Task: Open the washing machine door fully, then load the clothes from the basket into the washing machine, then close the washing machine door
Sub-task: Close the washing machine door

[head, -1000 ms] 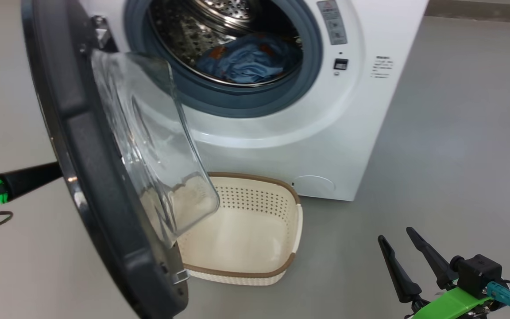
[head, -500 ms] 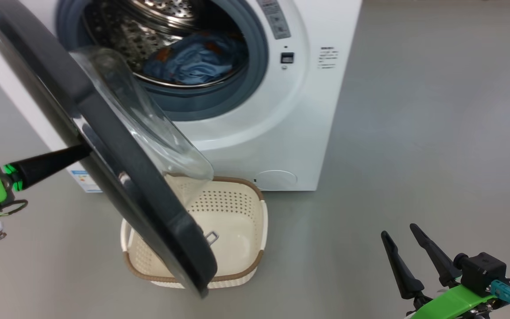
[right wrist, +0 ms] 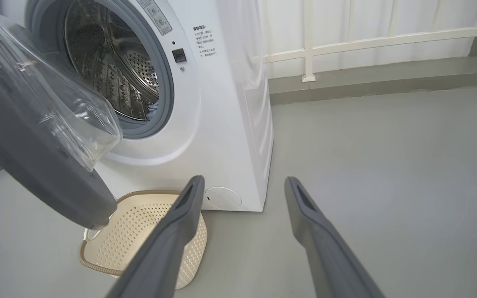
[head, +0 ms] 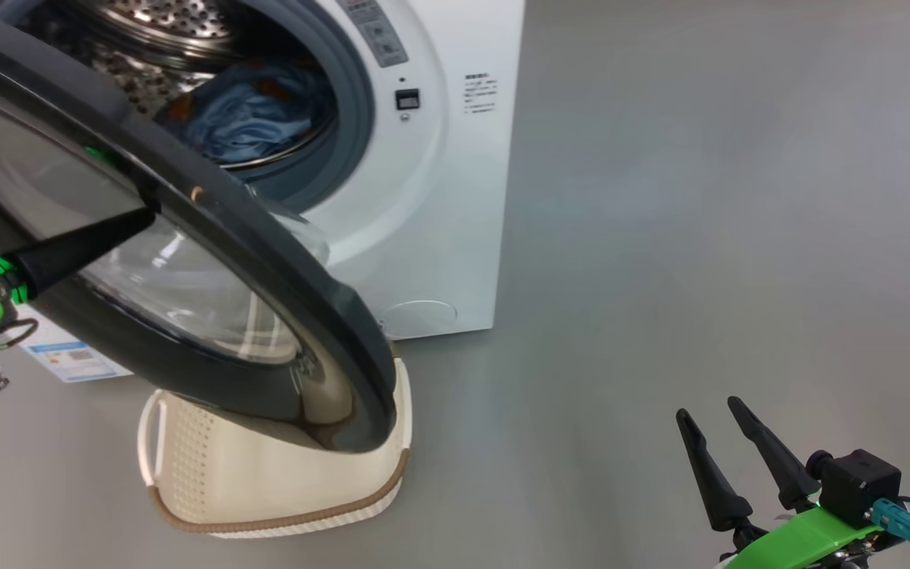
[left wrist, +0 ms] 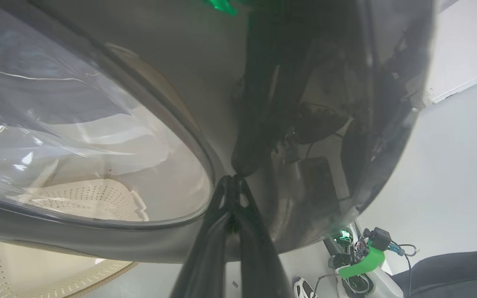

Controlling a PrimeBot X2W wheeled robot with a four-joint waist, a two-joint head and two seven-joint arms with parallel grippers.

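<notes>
Since the clothes (head: 246,118) already lie in the drum and the basket (right wrist: 126,236) looks empty, your step in hand is closing the door (head: 289,276).

Your left gripper (head: 147,217): jaws pressed together, pinching nothing, tips butted against the outer face of the door's black rim, just beside the glass window. The door hangs part-way shut, at an angle to the washing machine (head: 439,237). The drum opening lies beyond the door, ahead of the jaw tips.

How to do it well:
- Push along the swing arc, not straight in. The rim is glossy, so I'd expect the tips to skid toward the glass.
- Finish with a firm push so the catch engages. My guess is that a soft one leaves it ajar.

The basket sits under the door's lower edge, below the left jaws. I can't tell whether it clears the swing.

Your right gripper (head: 706,407): jaws spread, empty, well apart from the door, which lies off to their left. Leave it parked.
</notes>
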